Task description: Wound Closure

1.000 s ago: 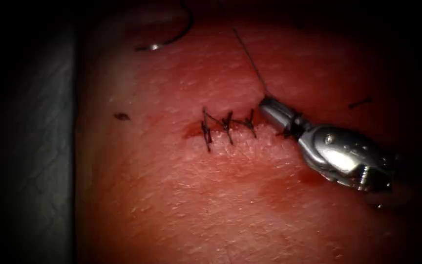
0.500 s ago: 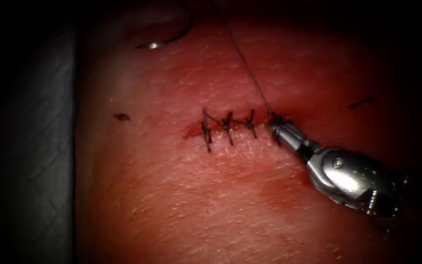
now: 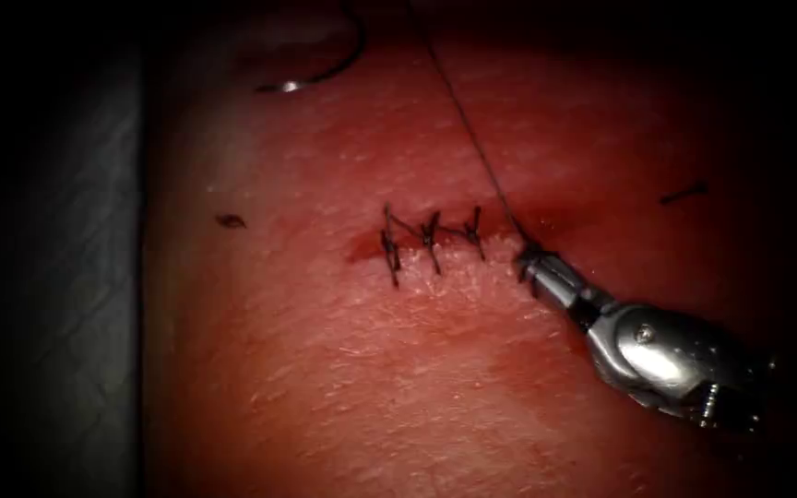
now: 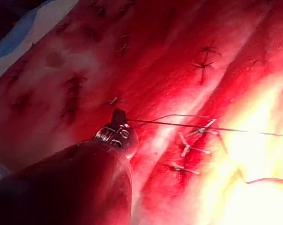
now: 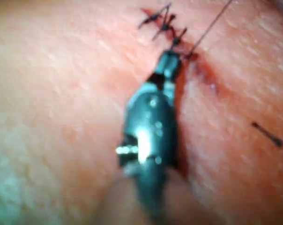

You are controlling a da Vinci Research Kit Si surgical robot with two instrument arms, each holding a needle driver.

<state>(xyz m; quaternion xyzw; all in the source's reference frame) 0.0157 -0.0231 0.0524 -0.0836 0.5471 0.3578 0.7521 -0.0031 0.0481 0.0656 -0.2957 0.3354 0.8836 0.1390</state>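
- Red, wet tissue [image 3: 398, 369] lies under the endoscope, with the cut [image 3: 435, 244] running across its middle and three dark stitches [image 3: 429, 238] crossing it.
- The right tool [image 3: 528, 265] comes in from the right, its jaws clenched at the right end of the cut, just past the last stitch.
- Its tip sits where the thread [image 3: 468, 129] meets the tissue; the jaws appear to be grasping the thread there, with short dark strands sticking out around the tip.
- From that spot the thread runs taut, up and to the left, out of the lit area.
- The needle [image 3: 320, 69] lies free on the tissue at the far upper left, well apart from the cut and from the right tool, held by nothing; I cannot tell whether any of it is in the tissue.
- Two cut ends of thread lie loose on the tissue: one [image 3: 230, 220] left of the cut, one [image 3: 682, 194] to the right.
- Red fluid [image 3: 366, 247] pools at the left end of the cut.
- In the left wrist view the left tool [image 4: 119, 123] holds the thread [image 4: 179, 123], its jaws pinched on a taut strand that passes over the stitches [image 4: 197, 136].
- The right wrist view shows the right tool [image 5: 172, 58] with its tip beside the last stitch [image 5: 162, 21], the thread [image 5: 212, 23] rising from it.
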